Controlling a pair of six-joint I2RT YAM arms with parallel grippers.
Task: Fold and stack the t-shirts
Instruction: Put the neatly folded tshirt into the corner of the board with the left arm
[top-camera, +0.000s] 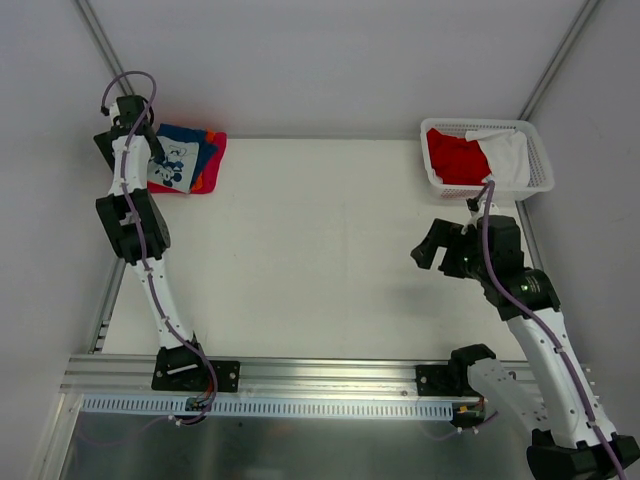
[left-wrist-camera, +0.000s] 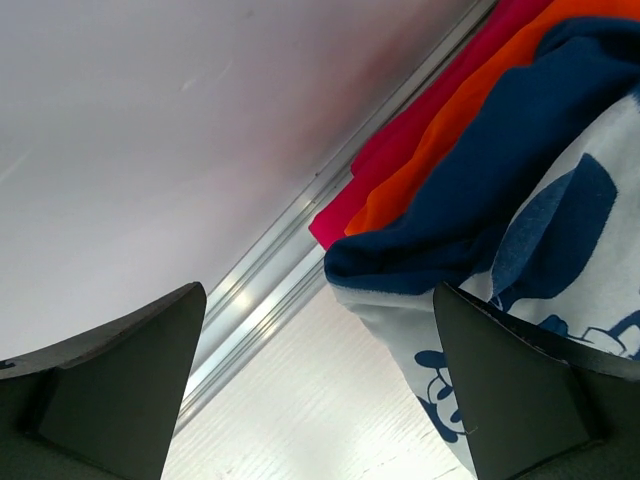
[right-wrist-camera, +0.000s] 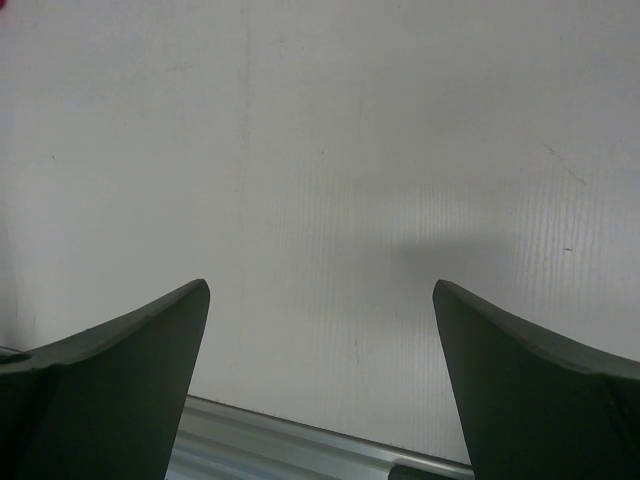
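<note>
Navy blue cloth topped the pile at the far left corner of the surface (top-camera: 320, 250). That navy blue t-shirt (left-wrist-camera: 520, 170), with its white cartoon print facing up, lay folded on an orange t-shirt (left-wrist-camera: 440, 155), which in turn lay on a magenta-pink t-shirt (left-wrist-camera: 430, 105). So you could count three shirts as folded and stacked, their edges stepped a little rather than flush, and the pile sat close to the back wall rail.

Your left gripper (left-wrist-camera: 318, 295) hung at the left edge of that pile with its fingers spread wide and nothing between them. From the wrist view one finger looked to be just at the printed panel, though I could not tell whether it touched the cloth. I judged the navy shirt to be set down and released.

What was left sat at the far right corner. The white lattice basket (top-camera: 540, 160) held a red t-shirt (top-camera: 455, 158) and a white t-shirt (top-camera: 510, 155), both crumpled and unfolded, the white one draped over the basket's right side. Your right gripper (top-camera: 432, 248) was near the basket, over bare surface, fingers apart and empty. It had not taken hold of either shirt.

By my reckoning you were a bit over halfway: three done, two to go. Each remaining shirt needed to be lifted out, spread flat on the open middle of the surface, folded, and carried across to the pile. The red one looked the easier to take first, since more of it lay exposed.
</note>
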